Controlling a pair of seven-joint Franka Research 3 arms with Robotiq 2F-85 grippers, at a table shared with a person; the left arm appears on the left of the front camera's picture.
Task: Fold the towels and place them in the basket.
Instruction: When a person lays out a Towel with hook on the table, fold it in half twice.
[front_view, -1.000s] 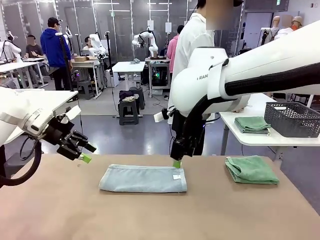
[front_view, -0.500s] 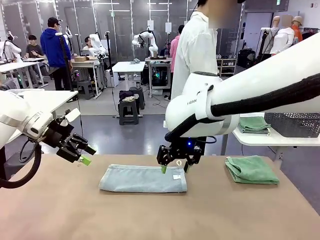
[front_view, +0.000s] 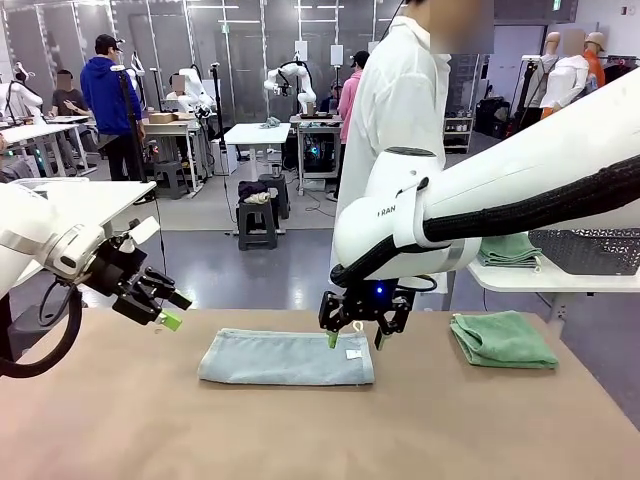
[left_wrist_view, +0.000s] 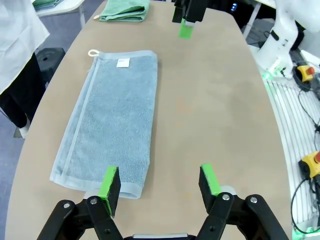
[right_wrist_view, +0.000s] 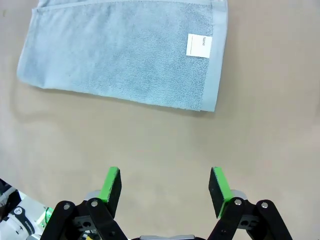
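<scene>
Front view: a pale blue-grey towel (front_view: 287, 358) lies folded into a long strip across the middle of the brown table (front_view: 120, 420), its white tag (front_view: 353, 354) at the end nearer the right arm. A mint green towel (front_view: 502, 340) sits folded on the table to that side, well apart from the strip. The right hand (front_view: 354, 340) hovers low by the tagged end, fingers spread wide and holding nothing. In the right wrist view its pads stand over bare table, with the cloth just beyond them. The left hand (front_view: 167, 314) hangs above the table beyond the strip's other end, also wide open and empty. The dark mesh basket (front_view: 590, 250) stands on a white side table (front_view: 520, 278) at far right, beside another folded green cloth (front_view: 505, 250). A person (front_view: 400, 110) in a white coat stands across the table.
</scene>
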